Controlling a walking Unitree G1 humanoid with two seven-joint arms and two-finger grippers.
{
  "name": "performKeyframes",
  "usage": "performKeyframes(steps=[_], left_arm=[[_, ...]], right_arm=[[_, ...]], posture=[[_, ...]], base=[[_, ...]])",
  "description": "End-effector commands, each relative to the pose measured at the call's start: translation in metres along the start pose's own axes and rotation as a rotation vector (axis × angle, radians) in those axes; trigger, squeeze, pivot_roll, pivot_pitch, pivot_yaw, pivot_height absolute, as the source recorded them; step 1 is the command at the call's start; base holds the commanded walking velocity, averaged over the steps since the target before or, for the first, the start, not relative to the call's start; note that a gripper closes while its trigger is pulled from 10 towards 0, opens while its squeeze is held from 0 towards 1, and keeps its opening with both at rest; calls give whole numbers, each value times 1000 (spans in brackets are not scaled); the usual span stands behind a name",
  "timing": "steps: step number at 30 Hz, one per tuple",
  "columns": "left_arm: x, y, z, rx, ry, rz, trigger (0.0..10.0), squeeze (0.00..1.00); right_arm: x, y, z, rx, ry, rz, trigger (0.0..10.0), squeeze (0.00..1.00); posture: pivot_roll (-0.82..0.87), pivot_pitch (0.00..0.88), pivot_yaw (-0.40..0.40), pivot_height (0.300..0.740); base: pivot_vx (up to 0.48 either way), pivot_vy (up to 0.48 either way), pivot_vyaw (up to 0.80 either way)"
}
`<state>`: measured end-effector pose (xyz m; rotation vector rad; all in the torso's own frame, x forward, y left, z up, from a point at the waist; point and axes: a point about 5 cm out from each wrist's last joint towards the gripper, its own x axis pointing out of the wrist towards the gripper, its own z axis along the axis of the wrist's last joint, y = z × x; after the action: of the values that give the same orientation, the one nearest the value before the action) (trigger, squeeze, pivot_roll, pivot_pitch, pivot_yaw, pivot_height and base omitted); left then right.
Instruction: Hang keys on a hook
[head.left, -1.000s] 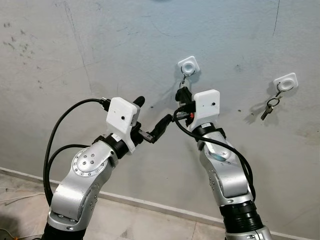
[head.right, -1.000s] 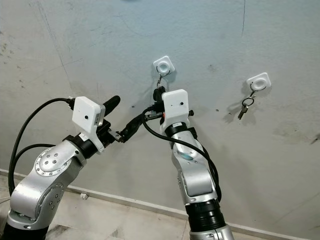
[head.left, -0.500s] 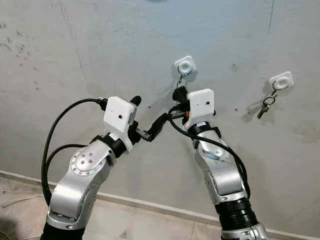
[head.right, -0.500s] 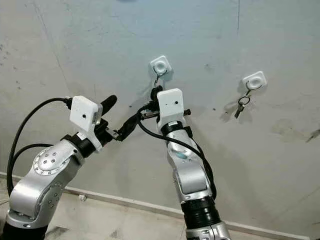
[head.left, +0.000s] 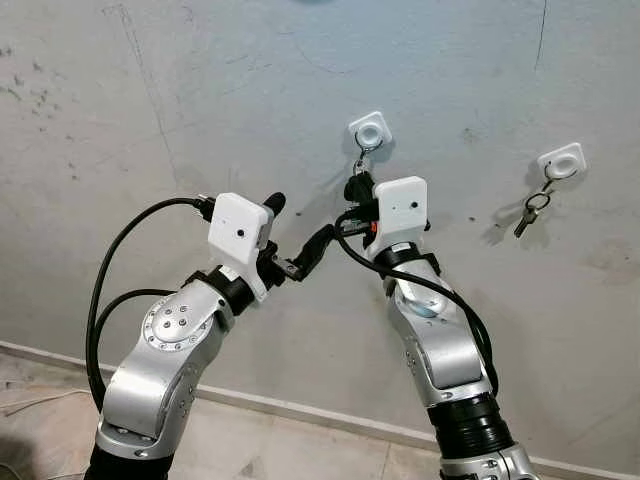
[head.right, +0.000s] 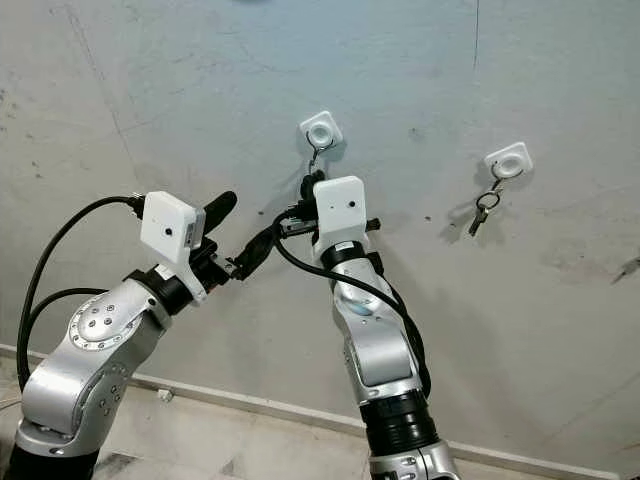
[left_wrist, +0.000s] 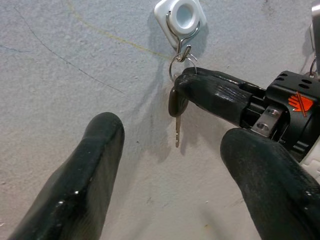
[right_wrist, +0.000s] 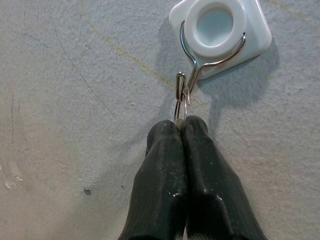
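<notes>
The right gripper (right_wrist: 181, 131) has its two black fingers pressed together on the key ring (right_wrist: 180, 107), which hangs on the wire loop of a white square hook (right_wrist: 220, 31) stuck to the grey wall (head.left: 200, 100). The left wrist view shows what hangs below: a small silver key (left_wrist: 176, 112) dangling against the wall, and an orange logo, no readable writing, on the right gripper's body. The left gripper (head.left: 298, 237) hovers beside it, fingers spread apart, holding nothing. Farther right, another white hook (head.left: 562, 162) carries its own keys (head.left: 530, 212).
</notes>
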<state>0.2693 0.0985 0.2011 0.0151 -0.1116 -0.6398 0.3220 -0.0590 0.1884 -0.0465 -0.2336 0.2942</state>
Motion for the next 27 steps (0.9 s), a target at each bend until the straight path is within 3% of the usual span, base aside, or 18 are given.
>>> performKeyframes(steps=[1, 2, 7, 8, 9, 10, 22, 26, 27], left_arm=[[4, -7, 7, -5, -36, -49, 2157, 0], [4, -7, 6, 1, -29, -41, 10000, 0], [4, -5, 7, 4, -31, -27, 10000, 0], [4, -4, 7, 2, -35, -16, 10000, 341], [4, -4, 7, 0, -37, -9, 10000, 341], [3, -2, 8, -7, -41, -3, 10000, 1000], [2, -2, 9, -33, -58, -1, 10000, 1000], [-4, 6, 8, -14, -52, 69, 10000, 1000], [-7, 11, 8, -23, -51, 104, 10000, 1000]], right_arm=[[0, 12, -13, 4, 73, 49, 10000, 0], [0, 12, -13, 4, 73, 49, 10000, 0], [0, 11, -13, 1, 73, 45, 10000, 0], [0, 10, -13, 0, 72, 44, 10000, 0], [0, 10, -13, -1, 72, 43, 10000, 0], [0, 9, -13, -1, 69, 41, 10000, 0], [1, 9, -12, -3, 63, 37, 10000, 0], [3, 4, -5, 8, 18, 4, 10000, 0], [4, 2, -3, 13, 6, 0, 8667, 0]], posture=[[221, 0, -34, 740], [221, 0, -34, 740], [221, 0, -34, 740], [221, 0, -34, 740], [221, 0, -34, 740], [221, 0, -34, 740], [223, 0, -32, 740], [229, 0, -36, 740], [229, 0, -36, 740]], base=[[0, 0, 0], [0, 0, 0], [0, 0, 0], [0, 0, 0], [0, 0, 0], [0, 0, 0], [0, 0, 0], [0, 0, 0], [0, 0, 0]])
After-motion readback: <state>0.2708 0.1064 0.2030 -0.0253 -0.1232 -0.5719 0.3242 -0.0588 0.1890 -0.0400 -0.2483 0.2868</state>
